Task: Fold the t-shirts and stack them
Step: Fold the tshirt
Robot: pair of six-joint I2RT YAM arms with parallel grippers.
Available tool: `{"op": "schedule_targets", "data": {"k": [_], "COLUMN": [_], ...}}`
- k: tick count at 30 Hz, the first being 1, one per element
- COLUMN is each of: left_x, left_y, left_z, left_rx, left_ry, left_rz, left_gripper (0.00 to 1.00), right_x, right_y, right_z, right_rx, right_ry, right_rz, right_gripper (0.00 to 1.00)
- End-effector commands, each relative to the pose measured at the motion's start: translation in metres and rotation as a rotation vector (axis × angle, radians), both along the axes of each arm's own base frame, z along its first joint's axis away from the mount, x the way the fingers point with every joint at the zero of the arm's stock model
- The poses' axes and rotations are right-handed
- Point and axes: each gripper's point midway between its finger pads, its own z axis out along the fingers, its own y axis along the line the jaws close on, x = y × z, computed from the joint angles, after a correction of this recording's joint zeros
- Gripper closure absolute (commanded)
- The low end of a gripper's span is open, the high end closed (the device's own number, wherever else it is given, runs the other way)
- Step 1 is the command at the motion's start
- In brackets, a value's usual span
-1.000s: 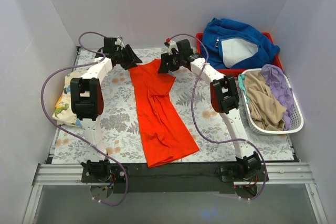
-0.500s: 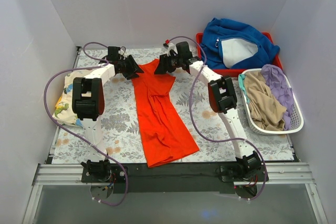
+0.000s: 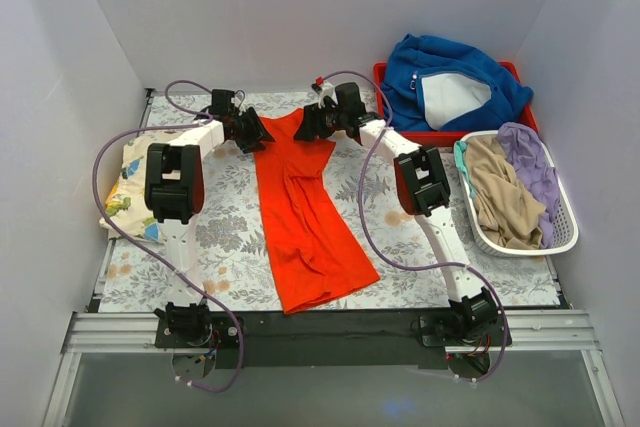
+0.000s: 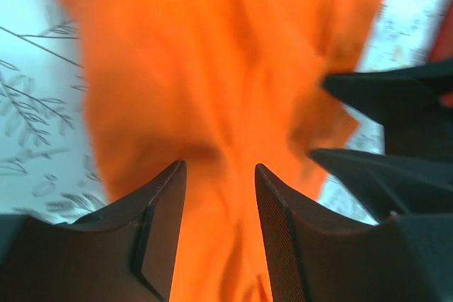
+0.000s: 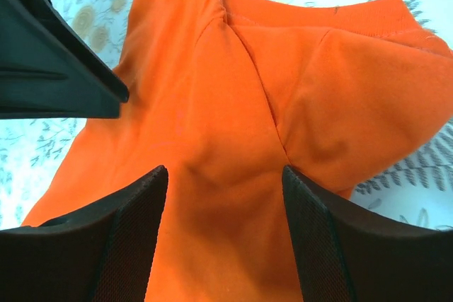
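Note:
The orange-red t-shirt (image 3: 305, 217) lies lengthwise down the middle of the table, collar end at the far side, creased along its middle. My left gripper (image 3: 257, 133) is open at the shirt's far left shoulder; in the left wrist view (image 4: 219, 166) orange cloth (image 4: 212, 68) shows between its parted fingers. My right gripper (image 3: 306, 127) is open over the far right shoulder (image 5: 224, 169), fingers wide apart above the cloth (image 5: 283, 68). The two grippers face each other closely. The cream dinosaur-print t-shirt (image 3: 124, 185) lies bunched at the table's left edge.
A red bin (image 3: 520, 72) at the back right holds a thick blue garment (image 3: 450, 82) with white lining. A white basket (image 3: 560, 237) at the right holds beige and purple clothes. White walls close in the table, which has a leaf-patterned cover (image 3: 225, 237).
Both grippers have stayed at the shirt's far end, the left one now slightly nearer. The shirt has barely shifted.

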Motion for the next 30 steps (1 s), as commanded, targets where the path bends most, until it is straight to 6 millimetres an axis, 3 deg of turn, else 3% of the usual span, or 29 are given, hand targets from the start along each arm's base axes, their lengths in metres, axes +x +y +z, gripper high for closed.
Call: {"op": "schedule_targets", "data": {"k": [1, 8, 11, 19, 24, 28, 30], "left_x": [0.001, 0.007, 0.015, 0.028, 0.032, 0.035, 0.038], "left_y": [0.010, 0.020, 0.028, 0.028, 0.015, 0.001, -0.006], "left_z": [-0.021, -0.052, -0.055, -0.040, -0.037, -0.021, -0.005], "left_rx": [0.082, 0.156, 0.204, 0.238, 0.180, 0.121, 0.101], "left_ry": [0.049, 0.101, 0.097, 0.029, 0.014, -0.025, -0.071], "left_rz": [0.016, 0.013, 0.015, -0.048, -0.109, -0.148, -0.162], "left_gripper": [0.58, 0.58, 0.58, 0.57, 0.58, 0.58, 0.58], "right_x": [0.013, 0.003, -0.001, 0.006, 0.029, 0.038, 0.032], "right_y": [-0.028, -0.049, -0.058, -0.088, -0.110, -0.106, -0.100], "right_z": [-0.011, -0.024, -0.029, -0.029, -0.006, 0.021, 0.043], "right_rx": [-0.122, -0.215, -0.252, -0.324, -0.343, -0.294, -0.260], "right_ry": [-0.008, 0.013, 0.019, -0.003, -0.078, -0.128, -0.154], "right_rz": [-0.102, -0.138, -0.160, -0.238, -0.297, -0.261, -0.227], "right_gripper": [0.28, 0.28, 0.28, 0.29, 0.28, 0.28, 0.28]}}
